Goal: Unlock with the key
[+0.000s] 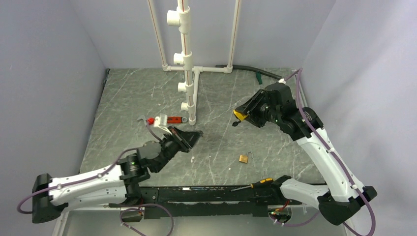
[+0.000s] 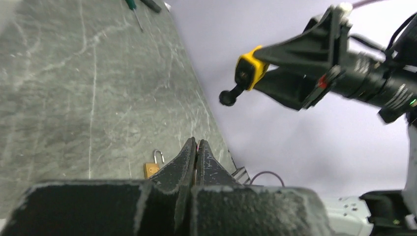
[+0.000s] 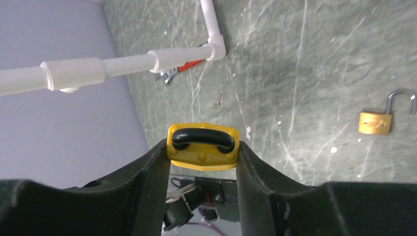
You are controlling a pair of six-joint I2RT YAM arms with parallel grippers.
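The right claw (image 3: 203, 146) is clamped on the yellow lock (image 3: 203, 161), one finger on each side of the body, and holds it clear of the table (image 1: 137, 98) with the black loop facing away from its palm. The left claw (image 2: 197, 143) has its fingers pressed together, with a thin piece, most likely the key, between their tips. A tiny dull grey piece, which I do not take for the key (image 3: 216, 101), lies on the table beyond the right claw's fingertips, towards the foot of the pipe frame (image 3: 128, 64). The overhead view does not show it, so it probably lies beneath the left claw. The job in hand looks like bringing the key to the yellow lock. The left claw should stay shut on the key and bring it to the lock. The right claw should meanwhile keep the lock steady. No view shows the keyhole. With the loop outward it may face the right claw's palm, so the lock may need turning. To the right claw's side a brass lock (image 3: 375, 123) lies with its loop already sprung. It could be mistaken for the target. A screwdriver (image 1: 254, 184) lies near the right arm's base, and a red piece (image 1: 173, 119) lies beyond the left claw, both out of the way.
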